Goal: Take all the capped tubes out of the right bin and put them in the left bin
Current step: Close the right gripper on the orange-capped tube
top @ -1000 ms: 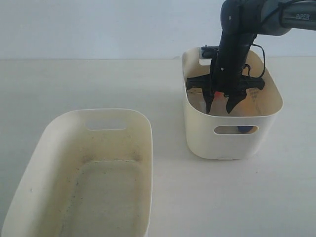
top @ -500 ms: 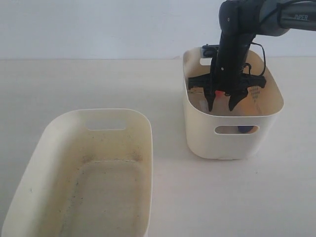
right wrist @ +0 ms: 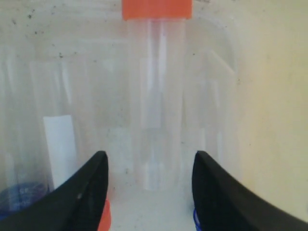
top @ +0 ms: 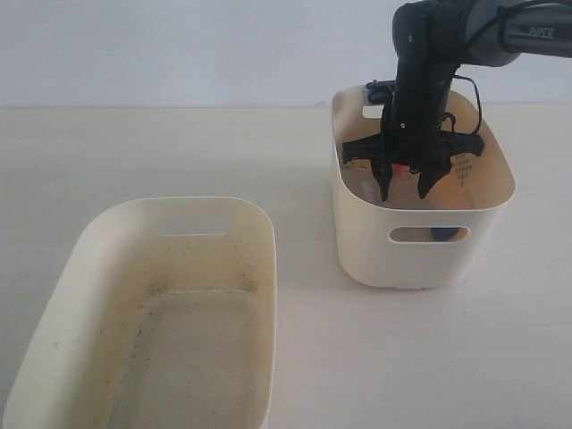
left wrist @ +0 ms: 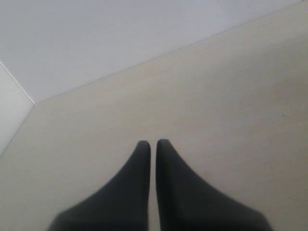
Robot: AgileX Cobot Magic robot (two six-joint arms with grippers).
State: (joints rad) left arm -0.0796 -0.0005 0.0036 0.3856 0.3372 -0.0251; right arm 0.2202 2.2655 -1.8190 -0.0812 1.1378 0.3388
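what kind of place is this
Likely a robot lab test bench: a plain pale tabletop, a black robot arm reaching into a small cream-white plastic tub, and a clear plastic tube with an orange-red cap inside it.

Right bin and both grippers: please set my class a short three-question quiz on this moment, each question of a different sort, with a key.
1. True or false: the right gripper is wholly outside the right bin.
2. In the right wrist view, what colour is the cap of the tube lying straight ahead of that gripper? A blue, B orange-red, C green.
3. The left gripper: how do its jaws stand, and is anything between them?

Key: 1 false, its fingers reach down inside the bin; 2 B; 3 shut, with nothing between them.
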